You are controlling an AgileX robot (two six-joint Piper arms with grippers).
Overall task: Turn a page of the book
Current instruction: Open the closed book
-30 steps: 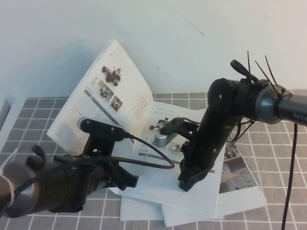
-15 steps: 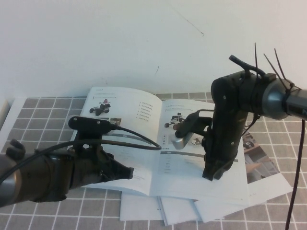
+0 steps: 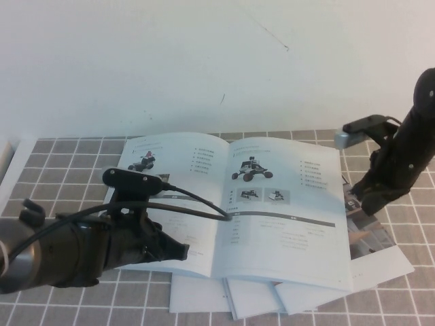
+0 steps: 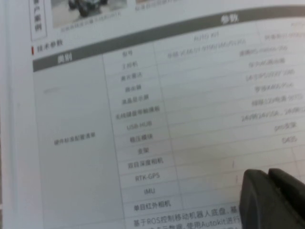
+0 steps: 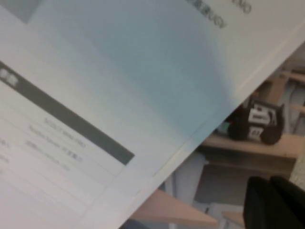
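Since a second ago, the page [image 3: 173, 197] that was standing upright has been laid flat on the left half of the book [image 3: 285, 217], and the right arm has been drawn off the right-hand leaf toward the right edge of the worktop [image 3: 61, 153].

In the high view, the book is seen lying open on the grey checked worktop, on top of further sheets whose edges stick out along its near side. The left gripper [image 3: 178, 250] is held low over the near part of the turned page, with nothing seen in it; its closed tips are largely lost against the dark arm. The right gripper [image 3: 361, 204] is found just past the book's right edge, above a sheet with a wooden-desk photo; its fingers are hard to make out there. Headings and small vehicle photos are visible, but the print is too small to read.

In the left wrist view, the clenched tips of the left gripper [image 4: 274, 198] are seen close above a printed table. "USB-HUB", "RTK-GPS" and "IMU" can be read; the Chinese lines are blurred.

In the right wrist view, the right gripper [image 5: 274, 202] is shown clenched and empty, cut off by the frame, beside the book's page edge. A grey bar and illegible text are seen.
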